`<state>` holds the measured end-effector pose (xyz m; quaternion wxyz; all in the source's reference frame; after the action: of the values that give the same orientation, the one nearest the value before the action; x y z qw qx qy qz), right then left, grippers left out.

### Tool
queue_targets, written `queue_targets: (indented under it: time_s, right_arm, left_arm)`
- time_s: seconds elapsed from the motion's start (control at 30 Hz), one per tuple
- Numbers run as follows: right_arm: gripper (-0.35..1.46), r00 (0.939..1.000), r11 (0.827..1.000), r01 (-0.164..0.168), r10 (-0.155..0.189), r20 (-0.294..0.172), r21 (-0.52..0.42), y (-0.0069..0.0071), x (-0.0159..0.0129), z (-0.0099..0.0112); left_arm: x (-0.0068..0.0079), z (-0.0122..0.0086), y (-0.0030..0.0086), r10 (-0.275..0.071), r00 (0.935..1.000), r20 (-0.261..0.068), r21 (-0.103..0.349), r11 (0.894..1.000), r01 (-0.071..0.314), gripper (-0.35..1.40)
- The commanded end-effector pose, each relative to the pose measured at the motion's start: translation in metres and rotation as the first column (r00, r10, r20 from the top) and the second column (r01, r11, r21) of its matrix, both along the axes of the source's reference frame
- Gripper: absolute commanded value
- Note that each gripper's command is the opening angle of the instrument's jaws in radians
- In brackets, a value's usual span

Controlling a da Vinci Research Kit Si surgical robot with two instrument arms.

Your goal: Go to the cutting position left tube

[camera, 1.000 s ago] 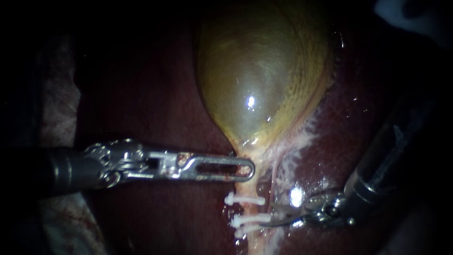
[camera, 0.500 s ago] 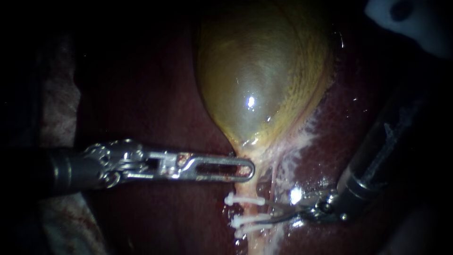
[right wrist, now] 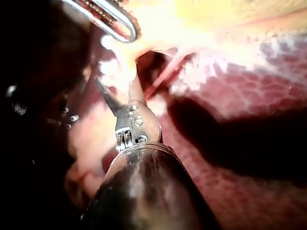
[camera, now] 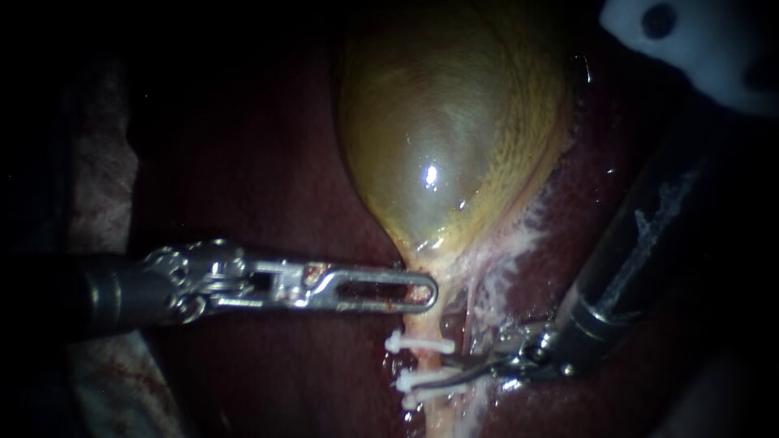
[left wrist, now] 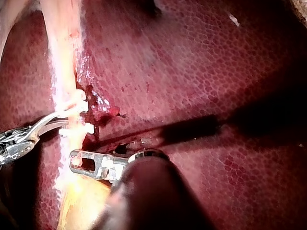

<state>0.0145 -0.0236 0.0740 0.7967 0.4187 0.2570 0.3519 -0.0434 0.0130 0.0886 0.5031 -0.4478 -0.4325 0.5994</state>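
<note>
The pale, slender left tube (camera: 423, 323) runs lengthwise from the neck of the glossy yellow-green gallbladder (camera: 446, 130) down over the dark red liver (camera: 268, 170). Small white clips (camera: 420, 345) cross it. My right instrument (camera: 454, 375), its thin steel blades slightly apart, meets the tube between the clips. My left instrument (camera: 428, 290), a slotted steel grasper, is clamped on the gallbladder's neck, near the topmost clip.

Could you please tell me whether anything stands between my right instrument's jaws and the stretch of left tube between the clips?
Nothing visible does. The right instrument, jaws open, is at the left tube, in the gap between the upper clip and the lower clips, which flank the gap without blocking it.
</note>
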Motion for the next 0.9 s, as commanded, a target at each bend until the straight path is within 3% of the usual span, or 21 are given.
queue_targets:
  time_s: [0.03,0.57,0.9]
  right_arm:
    - [0.32,1.0,1.0,-0.004,0.004,0.003,0.004,0.0001,0.0001,0.0001]
    - [-0.35,1.0,1.0,-0.005,0.005,0.004,0.005,0.0006,0.0005,0.0008]
    - [-0.35,1.0,1.0,-0.002,0.002,0.005,0.007,0.0006,0.0005,0.0009]
  left_arm:
    - [0.0,0.0,0.0,0.0,1.0,0.0,0.0,1.0,0.0,-0.35]
    - [0.0,-0.0001,-0.0001,-0.001,1.0,-0.001,0.0,1.0,0.001,-0.35]
    - [0.0001,-0.0001,-0.0001,-0.001,1.0,-0.001,0.0,1.0,0.001,-0.35]
